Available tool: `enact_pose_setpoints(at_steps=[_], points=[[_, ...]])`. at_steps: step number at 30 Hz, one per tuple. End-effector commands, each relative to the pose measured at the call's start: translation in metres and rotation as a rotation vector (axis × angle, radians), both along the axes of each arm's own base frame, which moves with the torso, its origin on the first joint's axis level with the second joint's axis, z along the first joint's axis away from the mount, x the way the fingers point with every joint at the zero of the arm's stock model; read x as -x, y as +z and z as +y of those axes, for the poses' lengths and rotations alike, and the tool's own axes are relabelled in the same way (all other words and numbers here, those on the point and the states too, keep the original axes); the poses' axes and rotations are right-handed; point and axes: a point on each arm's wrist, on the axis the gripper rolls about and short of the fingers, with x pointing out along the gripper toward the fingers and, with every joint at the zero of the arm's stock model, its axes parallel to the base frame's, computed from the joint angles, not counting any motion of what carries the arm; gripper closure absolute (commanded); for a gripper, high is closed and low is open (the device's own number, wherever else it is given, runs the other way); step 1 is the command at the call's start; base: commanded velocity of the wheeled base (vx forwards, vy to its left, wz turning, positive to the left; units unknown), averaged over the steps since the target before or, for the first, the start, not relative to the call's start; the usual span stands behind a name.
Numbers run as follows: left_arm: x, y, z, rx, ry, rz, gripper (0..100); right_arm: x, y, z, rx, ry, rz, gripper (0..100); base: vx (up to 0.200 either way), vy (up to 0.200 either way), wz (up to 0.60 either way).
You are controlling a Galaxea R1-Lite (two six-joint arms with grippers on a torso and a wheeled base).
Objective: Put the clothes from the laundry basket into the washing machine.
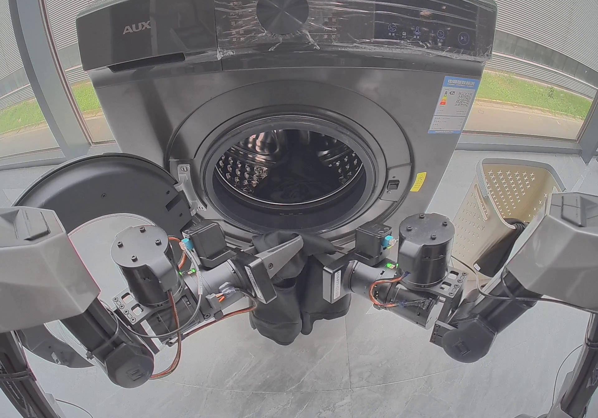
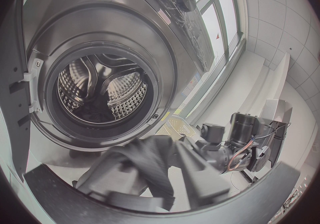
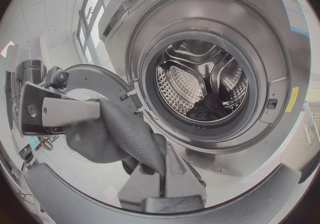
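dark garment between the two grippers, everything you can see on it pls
The garment is dark grey, a knit with a fine mesh texture, bunched so its type cannot be told. The right gripper pinches its top as the left gripper lets go; the rest sags in folds between and below them, clear of the floor. It hangs in front of the washing machine, below its open mouth.

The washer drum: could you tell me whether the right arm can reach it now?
Probably yes: the door stands open and nothing blocks the drum, though the right gripper holds the dark garment.
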Motion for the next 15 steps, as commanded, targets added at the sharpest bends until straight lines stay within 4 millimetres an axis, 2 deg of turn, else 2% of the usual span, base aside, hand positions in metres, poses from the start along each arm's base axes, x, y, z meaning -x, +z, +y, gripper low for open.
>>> enact_pose_setpoints(at_steps=[1,7,15], points=[[-0.005,-0.007,0.004,-0.013,0.022,0.015,0,0.008,0.022,-0.011,-0.033,-0.011,-0.032,100,0.0,0.0,0.0],[-0.008,-0.015,0.009,-0.052,0.043,0.017,0,0.013,0.044,-0.029,-0.057,-0.042,-0.054,100,0.0,0.0,0.0],[-0.008,-0.029,0.01,-0.1,0.068,0.045,0,0.018,0.058,-0.035,-0.083,-0.047,-0.08,100,0.0,0.0,0.0]])
